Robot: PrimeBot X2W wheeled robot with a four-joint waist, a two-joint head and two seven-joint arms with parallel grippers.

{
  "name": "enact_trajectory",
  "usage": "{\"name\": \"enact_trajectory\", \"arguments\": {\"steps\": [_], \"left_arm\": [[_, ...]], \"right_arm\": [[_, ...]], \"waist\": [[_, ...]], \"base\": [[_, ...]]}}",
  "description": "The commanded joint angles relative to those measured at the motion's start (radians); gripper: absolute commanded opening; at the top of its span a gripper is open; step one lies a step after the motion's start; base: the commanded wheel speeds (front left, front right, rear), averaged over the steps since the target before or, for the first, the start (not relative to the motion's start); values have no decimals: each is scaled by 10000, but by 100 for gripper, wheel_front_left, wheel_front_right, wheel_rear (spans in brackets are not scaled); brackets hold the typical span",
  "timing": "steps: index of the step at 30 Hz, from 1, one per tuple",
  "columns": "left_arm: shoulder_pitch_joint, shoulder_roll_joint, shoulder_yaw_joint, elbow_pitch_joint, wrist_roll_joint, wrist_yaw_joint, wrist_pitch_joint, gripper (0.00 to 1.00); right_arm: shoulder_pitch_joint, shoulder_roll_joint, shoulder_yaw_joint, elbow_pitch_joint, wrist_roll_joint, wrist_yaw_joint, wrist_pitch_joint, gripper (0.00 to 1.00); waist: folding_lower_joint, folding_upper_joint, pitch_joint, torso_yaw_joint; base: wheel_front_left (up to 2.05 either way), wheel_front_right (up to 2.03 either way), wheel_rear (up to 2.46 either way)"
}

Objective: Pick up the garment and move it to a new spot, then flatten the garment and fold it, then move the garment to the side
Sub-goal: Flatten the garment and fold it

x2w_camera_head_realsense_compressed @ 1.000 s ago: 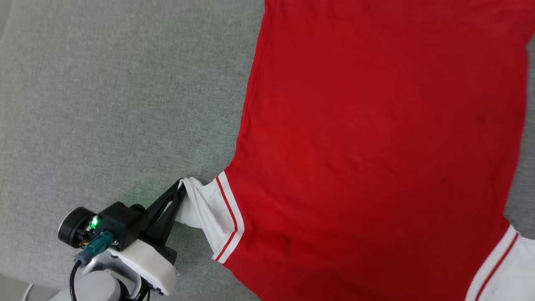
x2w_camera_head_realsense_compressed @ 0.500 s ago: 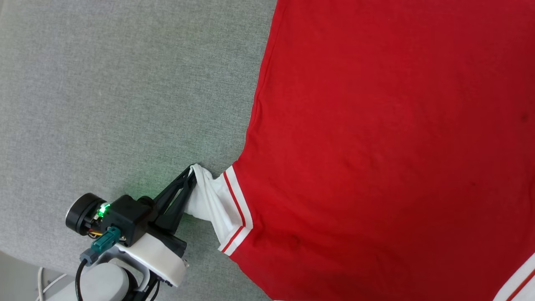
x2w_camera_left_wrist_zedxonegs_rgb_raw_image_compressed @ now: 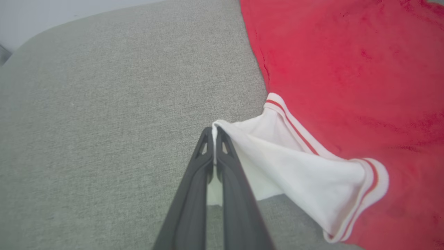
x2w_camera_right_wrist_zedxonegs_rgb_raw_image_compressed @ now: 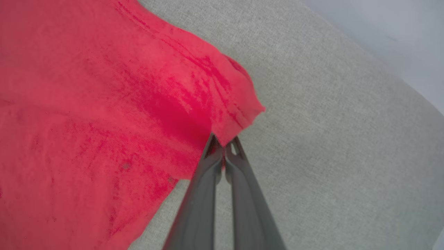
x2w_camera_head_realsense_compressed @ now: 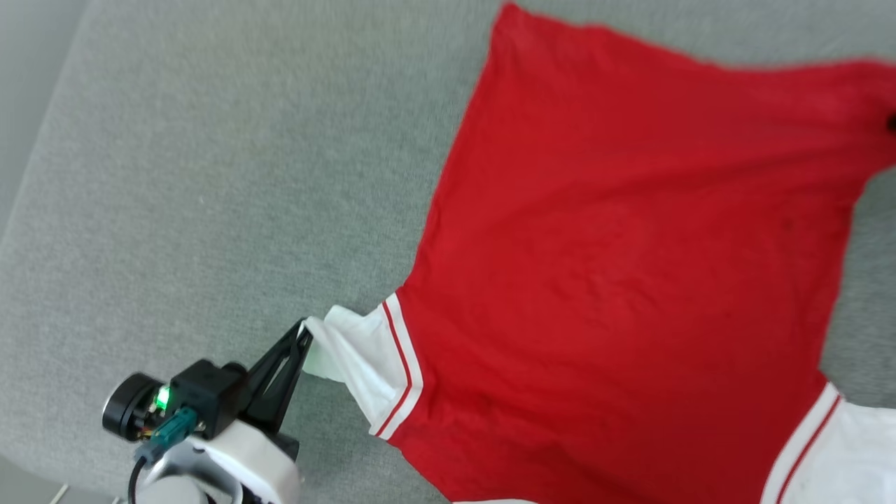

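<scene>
Head view first. Low on the left, left gripper (x2w_camera_head_realsense_compressed: pixel 304 329): long dark fingers pressed together, clamped on the very tip of the white sleeve (x2w_camera_head_realsense_compressed: pixel 357 360). Sleeve drawn out into a point, away from the body of the garment (x2w_camera_head_realsense_compressed: pixel 630 245). Garment itself spread wide and red over the grey surface (x2w_camera_head_realsense_compressed: pixel 210 175), taking up the right of the picture, hem edge toward the top, second sleeve (x2w_camera_head_realsense_compressed: pixel 850 455) peeking in at the lower right corner. Green light (x2w_camera_head_realsense_compressed: pixel 162 399) glowing on the wrist housing. Far hem corner stretched to a point at the right edge, with a dark speck there, too small to tell.

Over to the left wrist view. Fingers rising from the bottom edge, tips shut tight, a thin fold of white cloth nipped between them. Sleeve fanning out to the right of the tips, striped trim (x2w_camera_left_wrist_zedxonegs_rgb_raw_image_compressed: pixel 295 127) running along where white meets red. Grey surface to the left and beneath.

Now the right wrist view. Right gripper (x2w_camera_right_wrist_zedxonegs_rgb_raw_image_compressed: pixel 223 147) closed as well, a corner of red hem caught between its tips. Rest of the garment sprawling up and left, creased near the grip. Grey surface off to the right.
</scene>
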Motion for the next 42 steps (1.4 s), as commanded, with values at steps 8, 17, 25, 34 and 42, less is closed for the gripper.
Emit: {"name": "enact_trajectory", "arguments": {"steps": [8,17,25,34,42], "left_arm": [[1021,268,54,-246,-458,386,-20,0],[1701,357,164,-339,-779,652,-21,0],[2009,248,321,-379,-728,653,-49,0],[1923,116,475,-205,-615,501,-61,0],[1711,-56,584,-154,-460,367,-57,0]], "right_arm": [[3289,-1775,480,-1626,1482,-7,-772,0],[6958,-2831,-283,-2754,2526,-7,-1562,0],[10436,-2487,-1010,-3036,2814,-7,-1947,0],[10923,-1685,-2414,-3566,2463,-7,-2449,100],[8676,-1839,-3594,-4913,2179,-6,-2087,100]], "waist": [[0,0,-2068,-629],[0,0,-2750,-1015],[0,0,-2778,-1153],[0,0,-2547,-1232],[0,0,-2186,-1138]], "base": [[0,0,0],[0,0,0],[0,0,0],[0,0,0],[0,0,0]]}}
